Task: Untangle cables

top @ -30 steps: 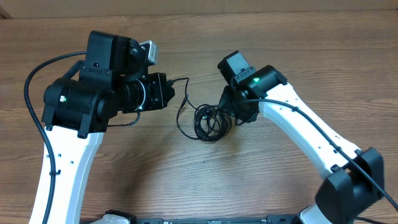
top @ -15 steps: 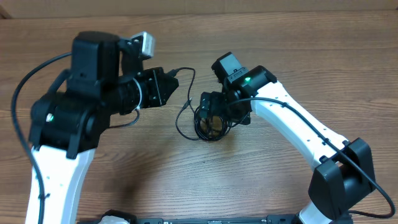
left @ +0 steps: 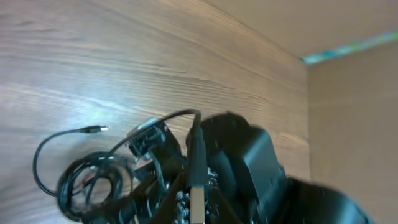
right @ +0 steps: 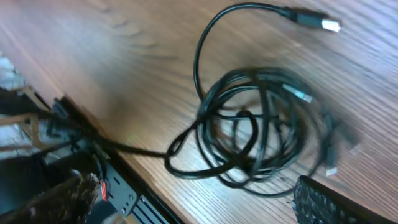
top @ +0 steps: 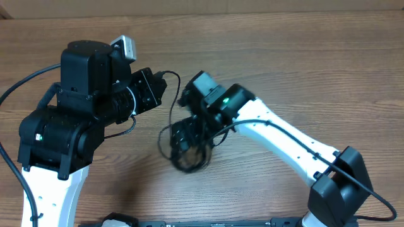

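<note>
Brown wooden table (top: 303, 69), tan wall (left: 348, 87) past its far edge; cables (top: 188, 165) coiled near centre under the spread right claw (top: 188, 137); left claw (top: 159, 85) pinches one cable's end.

Bench (top: 271, 44): brown wood-grain top, filling all my views. In my left wrist view its far edge meets a plain tan wall (left: 354, 112). A teal strip (left: 348, 48) runs above that wall. Overhead, a paler band (top: 284, 5) lies behind the bench. Light is even, with a soft sheen on the wood under my right wrist.
</note>
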